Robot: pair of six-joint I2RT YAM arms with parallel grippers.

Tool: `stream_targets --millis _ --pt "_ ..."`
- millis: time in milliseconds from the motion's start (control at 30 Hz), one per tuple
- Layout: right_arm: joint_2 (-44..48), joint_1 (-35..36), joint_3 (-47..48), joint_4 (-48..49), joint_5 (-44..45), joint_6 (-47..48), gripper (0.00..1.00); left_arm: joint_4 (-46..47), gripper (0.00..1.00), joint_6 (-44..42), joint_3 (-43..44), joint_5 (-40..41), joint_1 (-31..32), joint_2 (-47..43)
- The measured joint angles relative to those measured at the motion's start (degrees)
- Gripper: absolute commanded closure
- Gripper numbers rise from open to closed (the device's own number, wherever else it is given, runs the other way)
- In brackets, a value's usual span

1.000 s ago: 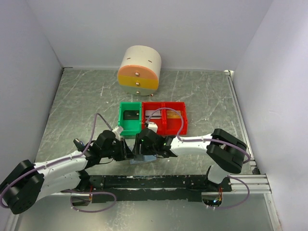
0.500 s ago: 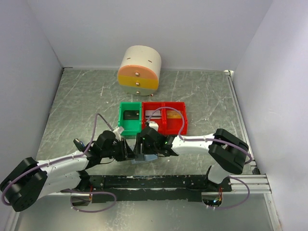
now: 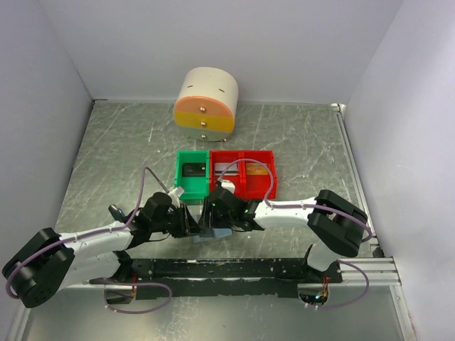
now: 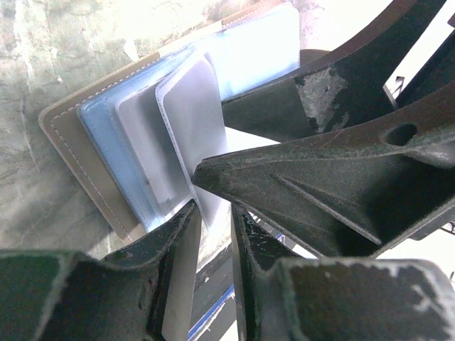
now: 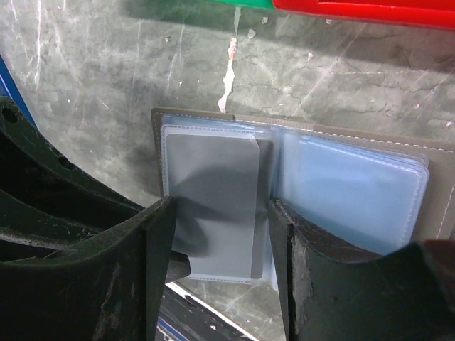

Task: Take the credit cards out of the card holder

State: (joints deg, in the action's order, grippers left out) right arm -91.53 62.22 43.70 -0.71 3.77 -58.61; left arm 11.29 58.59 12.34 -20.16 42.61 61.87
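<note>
From above, the card holder (image 3: 211, 237) lies open on the table just on the near side of the green bin (image 3: 179, 177), and both arms have their heads down over it. The left gripper (image 3: 192, 224) comes at it from the left of the bin's front wall, and the right gripper (image 3: 214, 219) sits close against it from the right; from up here I cannot make out the fingers of either. The left wrist camera shows the holder's grey-brown cover (image 4: 67, 138) flat on the table with its pale blue pockets fanned out. One silvery leaf (image 4: 186, 121) stands up from the rest and runs down into the slim gap between the left fingers (image 4: 174, 245), which are pinched on it. The right arm's dark fingers (image 4: 320, 192) crowd in just beside them. In the right wrist view the holder lies a little way in front of the green bin's edge. The right fingers (image 5: 128, 284) stand moderately apart, one on each side of the left-hand pocket with a grey card (image 5: 213, 192) inside it, and I cannot tell whether they press on it. The right-hand pocket (image 5: 355, 192) is pale blue.
</note>
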Motion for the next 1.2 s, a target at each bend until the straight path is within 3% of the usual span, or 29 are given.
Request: stream_targets --millis 433,933,1200 --pt "8.7 -2.2 -2.6 -0.9 -0.4 -0.5 0.32 -5.8 0.93 -0.9 4.3 3.9 0.0 0.3" --pt "18.3 -4.3 -8.9 -6.9 3.4 -1.0 0.37 -29.7 0.91 -11.8 19.4 11.9 0.4 3.7" --pt "19.7 -4.4 -9.5 -6.5 4.0 -2.2 0.38 -36.4 0.88 -13.4 26.6 17.5 4.8 9.5"
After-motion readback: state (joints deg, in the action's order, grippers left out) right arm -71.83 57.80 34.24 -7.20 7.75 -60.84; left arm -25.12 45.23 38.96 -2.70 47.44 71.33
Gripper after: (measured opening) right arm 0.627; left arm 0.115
